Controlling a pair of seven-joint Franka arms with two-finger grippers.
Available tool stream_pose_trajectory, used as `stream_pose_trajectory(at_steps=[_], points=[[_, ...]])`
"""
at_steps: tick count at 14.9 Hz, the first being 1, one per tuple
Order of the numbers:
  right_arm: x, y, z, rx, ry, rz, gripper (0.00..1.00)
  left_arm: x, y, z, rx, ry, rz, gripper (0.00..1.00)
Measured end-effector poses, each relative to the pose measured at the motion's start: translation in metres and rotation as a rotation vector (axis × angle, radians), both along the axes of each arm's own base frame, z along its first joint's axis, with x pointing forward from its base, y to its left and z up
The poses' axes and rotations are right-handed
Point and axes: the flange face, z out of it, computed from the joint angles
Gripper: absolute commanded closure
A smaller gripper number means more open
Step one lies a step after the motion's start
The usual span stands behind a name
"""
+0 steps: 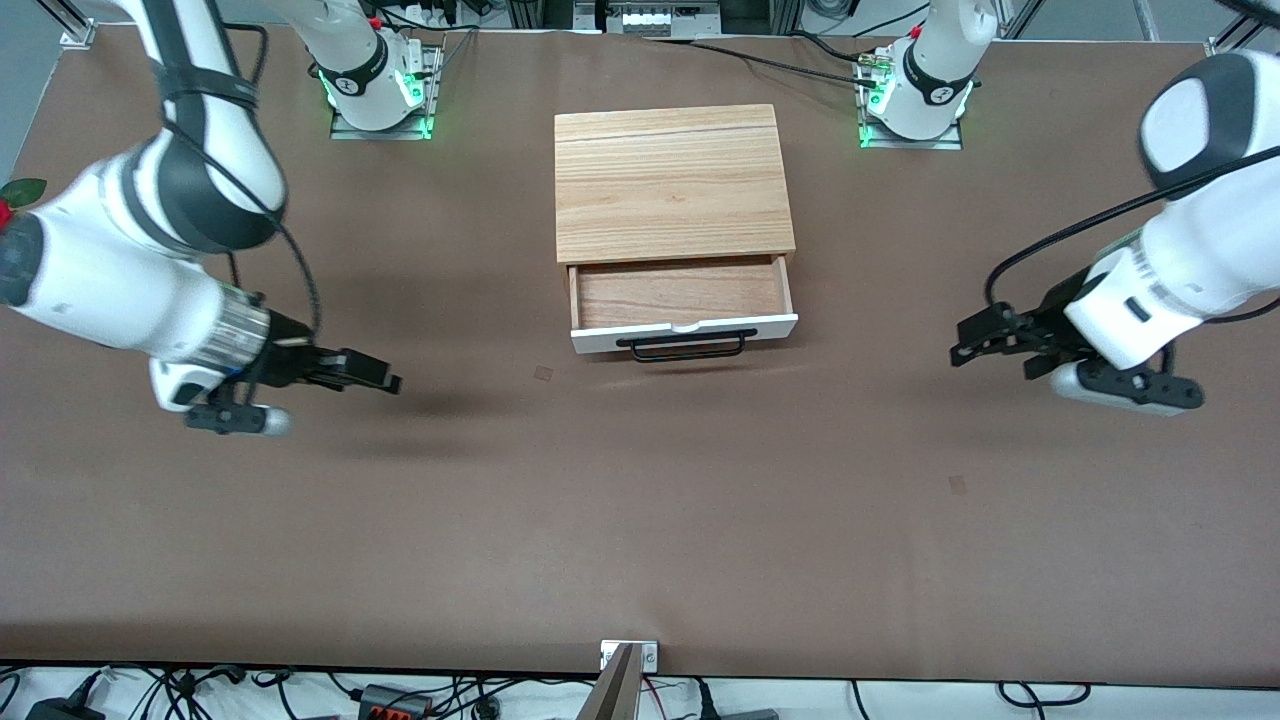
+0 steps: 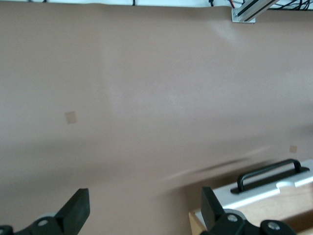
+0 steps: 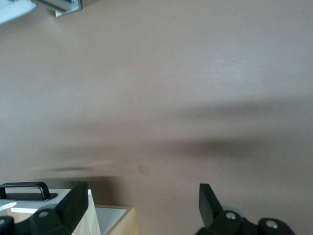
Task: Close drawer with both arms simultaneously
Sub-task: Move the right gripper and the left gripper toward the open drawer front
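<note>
The light-wood cabinet (image 1: 675,180) stands mid-table. Its drawer (image 1: 680,295) is pulled out toward the front camera; it has a white front panel (image 1: 690,329) and a black bar handle (image 1: 687,347). My right gripper (image 1: 393,382) hovers open over bare table toward the right arm's end, apart from the drawer. My left gripper (image 1: 960,350) hovers open over the table toward the left arm's end, also apart from it. In the left wrist view the open gripper (image 2: 145,209) holds nothing, with the handle (image 2: 269,172) beside it. In the right wrist view the open gripper (image 3: 142,201) holds nothing, with the handle (image 3: 24,185) at the side.
The brown table (image 1: 640,520) stretches wide around the cabinet. Both arm bases (image 1: 375,85) (image 1: 915,95) stand farther from the front camera than the cabinet. A metal bracket (image 1: 628,655) sits on the table's near edge.
</note>
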Motion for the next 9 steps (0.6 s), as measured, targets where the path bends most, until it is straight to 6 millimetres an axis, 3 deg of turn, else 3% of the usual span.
stream_pose_trajectory(at_steps=[6,9], points=[[0.027,0.057,-0.064,0.107,0.07,-0.002,0.0,0.009,-0.061,-0.082,-0.033,-0.094,-0.035,0.0],[0.031,0.091,-0.098,0.11,0.096,0.039,0.0,0.003,-0.109,-0.129,-0.083,-0.094,-0.045,0.0]])
